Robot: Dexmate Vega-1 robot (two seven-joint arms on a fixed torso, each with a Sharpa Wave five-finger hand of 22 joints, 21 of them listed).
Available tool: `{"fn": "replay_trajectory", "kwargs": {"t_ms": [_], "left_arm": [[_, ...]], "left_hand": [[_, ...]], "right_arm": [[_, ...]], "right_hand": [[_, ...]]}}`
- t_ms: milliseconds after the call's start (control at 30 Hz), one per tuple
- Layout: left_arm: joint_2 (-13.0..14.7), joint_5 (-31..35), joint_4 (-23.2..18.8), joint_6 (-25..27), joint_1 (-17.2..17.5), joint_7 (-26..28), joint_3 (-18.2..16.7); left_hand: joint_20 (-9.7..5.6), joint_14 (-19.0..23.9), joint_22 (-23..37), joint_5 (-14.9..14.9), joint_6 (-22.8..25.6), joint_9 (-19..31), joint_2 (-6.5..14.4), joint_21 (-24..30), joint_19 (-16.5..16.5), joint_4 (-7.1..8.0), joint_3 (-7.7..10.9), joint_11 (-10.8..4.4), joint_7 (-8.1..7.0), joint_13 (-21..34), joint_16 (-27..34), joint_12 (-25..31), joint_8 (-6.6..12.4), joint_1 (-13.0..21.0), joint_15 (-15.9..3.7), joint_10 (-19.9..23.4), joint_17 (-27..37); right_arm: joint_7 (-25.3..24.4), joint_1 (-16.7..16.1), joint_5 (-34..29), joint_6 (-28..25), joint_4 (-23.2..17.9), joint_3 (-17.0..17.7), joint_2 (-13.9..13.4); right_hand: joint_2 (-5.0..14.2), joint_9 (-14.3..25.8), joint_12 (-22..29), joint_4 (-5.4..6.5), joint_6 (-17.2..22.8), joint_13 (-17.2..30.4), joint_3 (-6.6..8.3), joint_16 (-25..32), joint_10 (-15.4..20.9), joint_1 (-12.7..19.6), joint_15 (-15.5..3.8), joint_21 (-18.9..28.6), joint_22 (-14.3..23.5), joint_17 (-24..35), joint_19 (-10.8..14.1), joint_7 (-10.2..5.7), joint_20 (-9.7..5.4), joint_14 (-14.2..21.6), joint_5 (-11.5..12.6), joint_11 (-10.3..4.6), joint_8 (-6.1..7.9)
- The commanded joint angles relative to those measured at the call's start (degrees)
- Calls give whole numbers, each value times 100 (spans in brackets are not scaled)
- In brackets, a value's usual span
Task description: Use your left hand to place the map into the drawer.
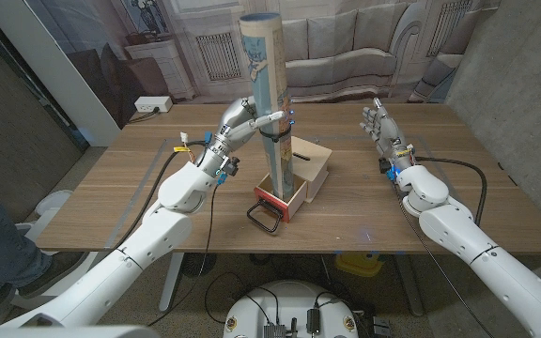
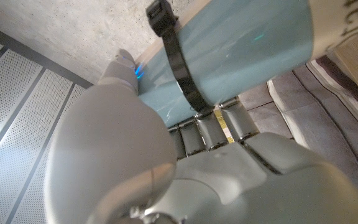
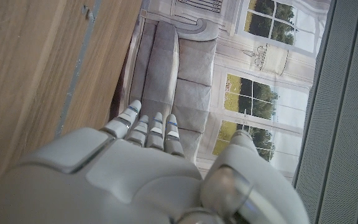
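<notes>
Left hand [image 1: 238,124] fingers clamped on upright rolled map [image 1: 267,89] standing in drawer [image 1: 294,178], print unreadable, right hand [image 1: 383,131] fingers apart, raised

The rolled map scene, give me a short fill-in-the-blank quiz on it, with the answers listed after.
1. The rolled map stands upright with its lower end inside the ____.
2. The map is held by the robot's ____ hand.
3. A ____ strap is wrapped around the map.
4. The right hand is above the table and holds ____.

Missing words: drawer; left; black; nothing
</notes>
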Motion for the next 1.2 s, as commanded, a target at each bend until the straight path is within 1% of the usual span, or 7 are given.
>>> {"fn": "replay_trajectory", "kwargs": {"t_ms": [33,267,500,700,900,1067,1200], "left_arm": [[-35,-1,91,-43,-29,-63,41],[-43,-17,159,-2,-102,-123,77],[-24,-27,183,43,-147,-164,91],[2,-28,174,81,-150,-162,82],[6,-32,177,69,-166,-180,73],[33,-56,190,102,-198,-235,79],[38,-67,192,104,-204,-254,79]], "left_hand": [[22,-60,19,2,-38,17,347,-13,-42,-10,57,15,5,19,-17,-5,-16,317,-235,-33,12],[59,-127,20,-1,-132,9,336,-44,-124,-10,63,50,18,17,-30,-44,-58,305,-191,-152,17],[71,-174,21,-17,-241,2,291,-62,-170,17,36,25,-13,1,-33,-80,-100,230,-197,-277,18],[202,-461,22,-34,-497,-10,182,-169,-425,81,-50,10,-7,-36,-97,-125,-186,53,-86,-507,8],[252,-631,22,-26,-608,-14,168,-229,-564,94,-64,0,-9,-56,-111,-141,-205,5,-41,-684,3],[317,-867,18,-36,-767,-21,47,-294,-697,146,-163,-20,-35,-82,-130,-138,-229,-160,56,-853,-16],[421,-1190,11,-37,-1089,-32,-133,-378,-852,246,-334,-17,-69,-117,-137,-144,-285,-442,206,-1119,-33]], "right_arm": [[-43,-69,-5,24,-43,36,-16],[-61,-84,11,15,-53,52,-14],[-94,-122,2,54,-75,77,-9],[-87,-126,-17,69,-76,79,-16],[-93,-121,-18,66,-75,76,-6],[-110,-120,-19,78,-72,78,14],[-118,-119,-32,82,-76,77,14]], "right_hand": [[34,16,8,-53,8,11,16,-11,26,10,16,-1,6,20,52,9,-93,23,-5,0,-10],[37,16,7,-56,9,11,15,-11,26,10,19,-5,6,20,51,6,-89,24,-5,-17,-10],[41,16,9,-58,12,11,14,-11,31,10,21,-7,6,20,56,7,-89,27,-6,-7,-9],[43,16,9,-59,12,11,13,-11,32,10,20,-8,6,20,58,7,-89,29,-6,-4,-9],[45,16,9,-61,10,12,11,-12,32,10,21,-11,6,20,57,6,-85,27,-7,-12,-10],[46,16,9,-63,14,12,10,-12,34,10,22,-13,6,20,58,10,-87,28,-7,3,-8],[46,16,10,-64,16,12,9,-14,35,10,17,-15,7,20,58,12,-87,26,-7,2,-8]]}}
